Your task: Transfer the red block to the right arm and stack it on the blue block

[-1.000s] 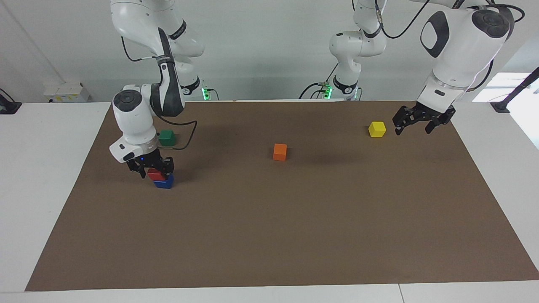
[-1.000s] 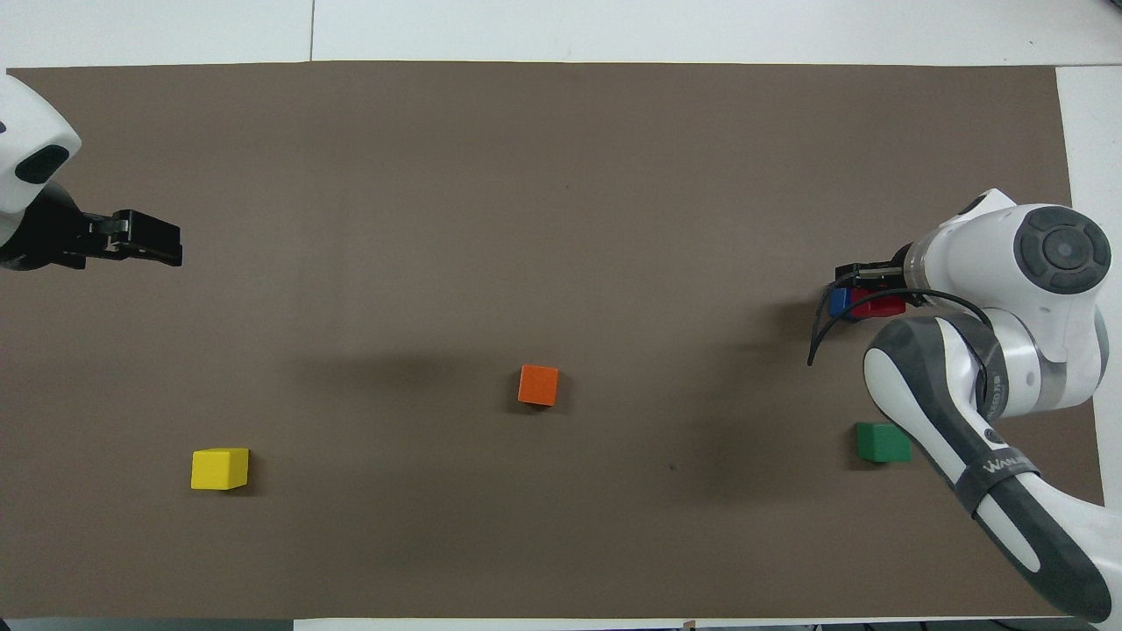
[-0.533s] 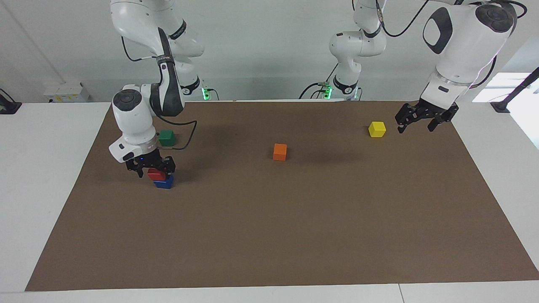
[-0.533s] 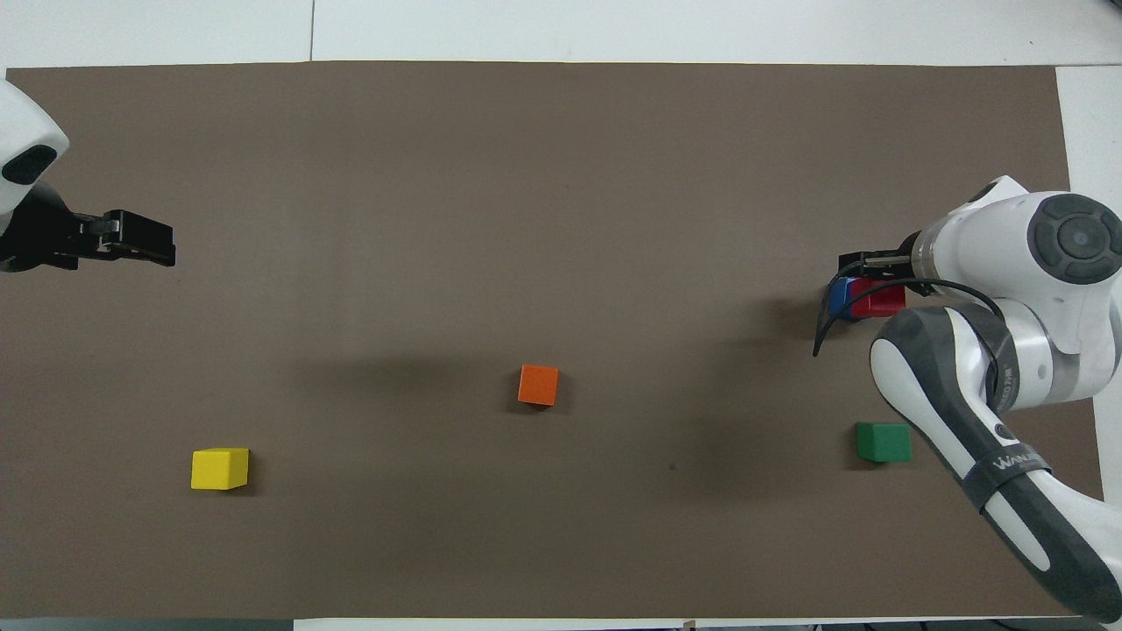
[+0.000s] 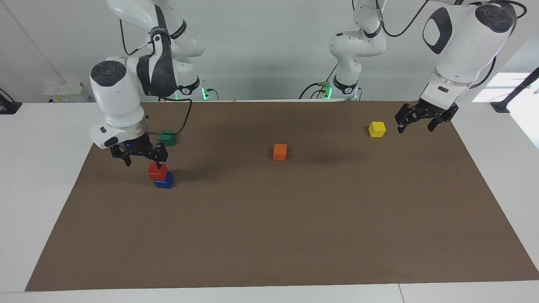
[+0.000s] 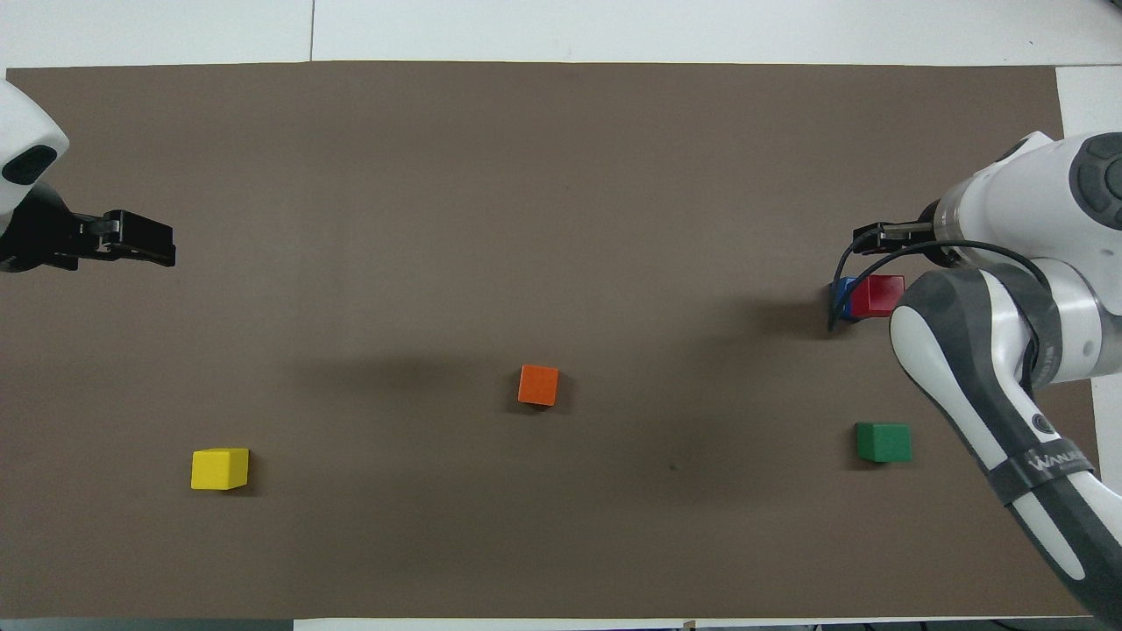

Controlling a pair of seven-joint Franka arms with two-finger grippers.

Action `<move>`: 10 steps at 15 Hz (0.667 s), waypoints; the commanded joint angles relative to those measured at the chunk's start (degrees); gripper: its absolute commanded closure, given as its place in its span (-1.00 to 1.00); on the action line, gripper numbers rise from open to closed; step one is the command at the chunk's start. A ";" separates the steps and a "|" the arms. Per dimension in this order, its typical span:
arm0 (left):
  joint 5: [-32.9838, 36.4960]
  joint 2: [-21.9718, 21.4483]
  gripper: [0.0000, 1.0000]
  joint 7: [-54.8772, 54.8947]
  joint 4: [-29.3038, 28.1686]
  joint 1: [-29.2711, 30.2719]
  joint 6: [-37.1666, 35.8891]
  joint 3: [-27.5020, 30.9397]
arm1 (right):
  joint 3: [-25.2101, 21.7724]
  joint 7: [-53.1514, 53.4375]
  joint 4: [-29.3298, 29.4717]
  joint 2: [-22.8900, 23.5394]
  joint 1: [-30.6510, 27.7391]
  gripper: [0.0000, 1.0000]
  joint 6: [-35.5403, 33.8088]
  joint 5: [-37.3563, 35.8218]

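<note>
Red on blue: backing away without knocking the stack

Red block (image 5: 157,171) is sitting on the blue block (image 5: 164,182), a little off square, so part of the blue top is showing at one edge. Both are lying well below and slightly to one side of my right gripper (image 5: 140,160), whose fingers are spread wide and gripping nothing. One fingertip is looking very near the red top in the facing view; from above I am seeing a clear gap between my fingers and the stack.

Stacking, as I judge it, is finished, so the step in hand is the retreat. I am aiming to go straight up first, keeping the fingers apart, and only then swing toward my own base. No sideways drift this high risks that fingertip nudging the red block off. The thin black cable (image 6: 840,289) at my wrist is hanging high above the blocks, but I am still minding its loop.

My left gripper (image 5: 424,118) is waiting, fingers spread and empty, over the brown mat (image 5: 269,235) beside the yellow block (image 5: 377,129). The orange block (image 5: 279,152) and green block (image 5: 167,138) are well apart from my fingers.
</note>
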 commanded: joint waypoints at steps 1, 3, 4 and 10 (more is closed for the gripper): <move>0.59 -0.85 -1.00 -0.70 -0.75 -0.22 -0.52 0.16 | 0.18 -5.90 8.76 0.14 -1.25 -1.00 -10.07 3.33; 0.59 -0.85 -1.00 -0.70 -0.75 -0.22 -0.34 0.16 | 0.01 -7.22 11.40 -0.74 -1.25 -1.00 -15.18 3.42; 0.59 -0.85 -1.00 -0.61 -0.75 -0.22 -0.52 0.16 | -0.43 -7.40 12.46 -1.27 -0.64 -1.00 -17.55 3.51; 0.59 -0.85 -1.00 -0.61 -0.75 -0.22 -0.52 0.16 | -12.36 -8.90 14.75 -2.94 6.66 -1.00 -23.81 13.10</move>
